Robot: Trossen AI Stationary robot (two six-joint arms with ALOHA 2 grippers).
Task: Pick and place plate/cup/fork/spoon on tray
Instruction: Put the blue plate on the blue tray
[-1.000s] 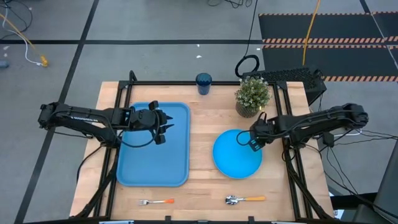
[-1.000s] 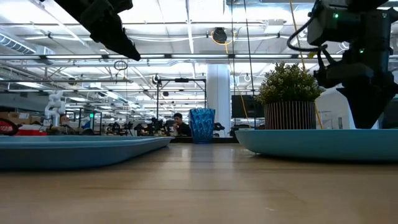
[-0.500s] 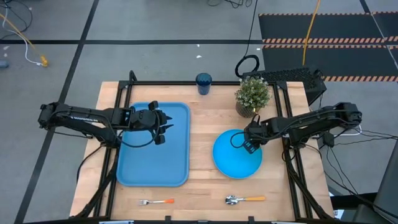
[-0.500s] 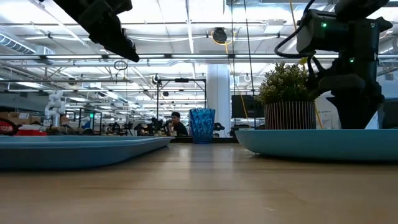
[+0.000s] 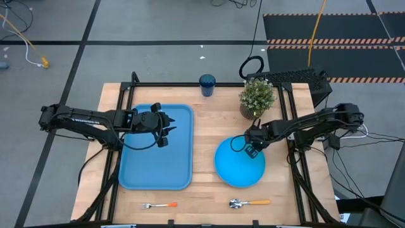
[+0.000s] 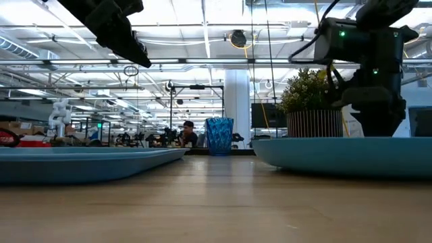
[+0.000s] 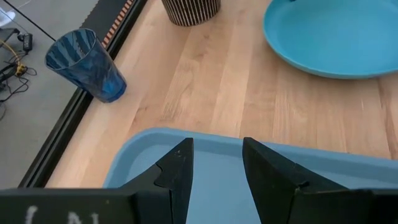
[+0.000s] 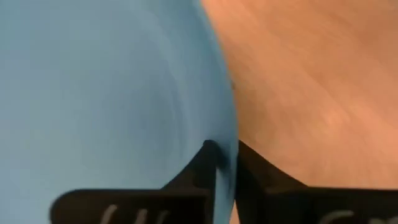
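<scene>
One table [image 5: 209, 190] carries one tray [image 5: 155, 171], one plate [image 5: 235, 170], one potted plant [image 5: 257, 96], one cup [image 5: 207, 84], one spoon [image 5: 249, 203] and one fork [image 5: 159, 206]. Taking the high view as a clock face on the table, the tray lies at nine o'clock, the plate between three and five, the plant at one, the cup at twelve by the far edge, and the spoon and fork along the near edge at five and seven.

The right hand [image 5: 249, 143] is at the plate's rim on its one-o'clock side; the right wrist view shows its fingers [image 8: 205, 163] pinched onto that rim, one on each face, the gap nearly gone. The left hand [image 5: 166, 128] hangs over the tray's far half, its fingers [image 7: 179, 177] partly open and holding nothing.

Bare wood separates plate and tray; the plant stands just beside the right hand.
</scene>
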